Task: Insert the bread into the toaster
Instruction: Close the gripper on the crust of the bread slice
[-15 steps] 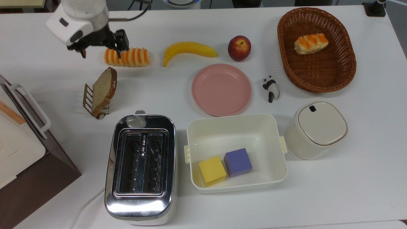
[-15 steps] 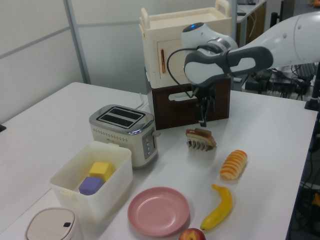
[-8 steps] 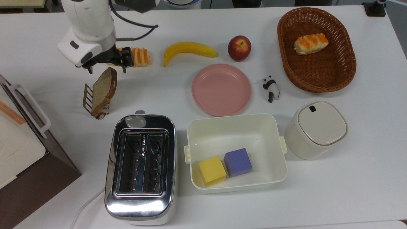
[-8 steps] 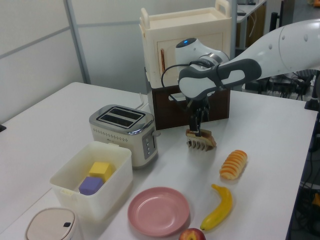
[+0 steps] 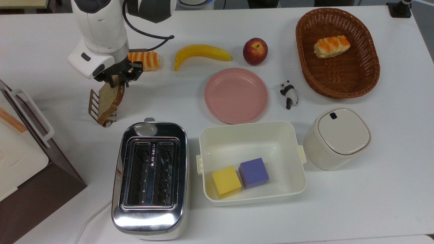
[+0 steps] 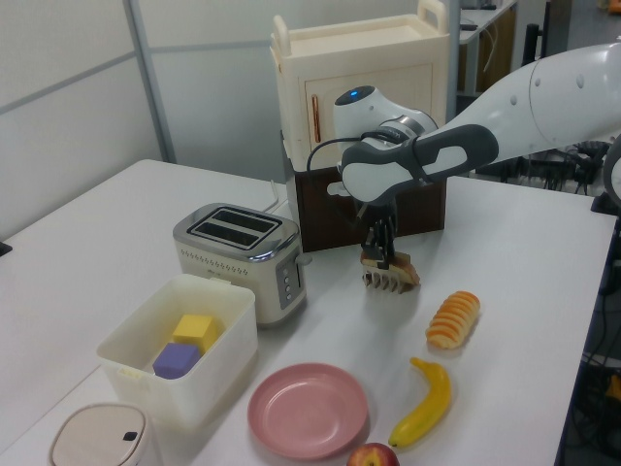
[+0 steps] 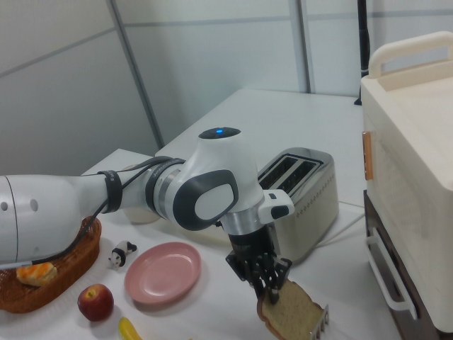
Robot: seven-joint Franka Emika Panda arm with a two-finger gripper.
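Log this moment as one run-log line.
phase: reach-to-grasp | gripper: at top of bread | bread: in rack | toaster: slots empty

My top view looks straight down on the whole white table (image 5: 373,189), wide and fairly high. My left view stands above table level off one end, looking along it past the toaster (image 6: 243,257). My right view sits nearer, probably at the opposite end, facing back. All three share the toaster and the pink plate (image 7: 163,271).
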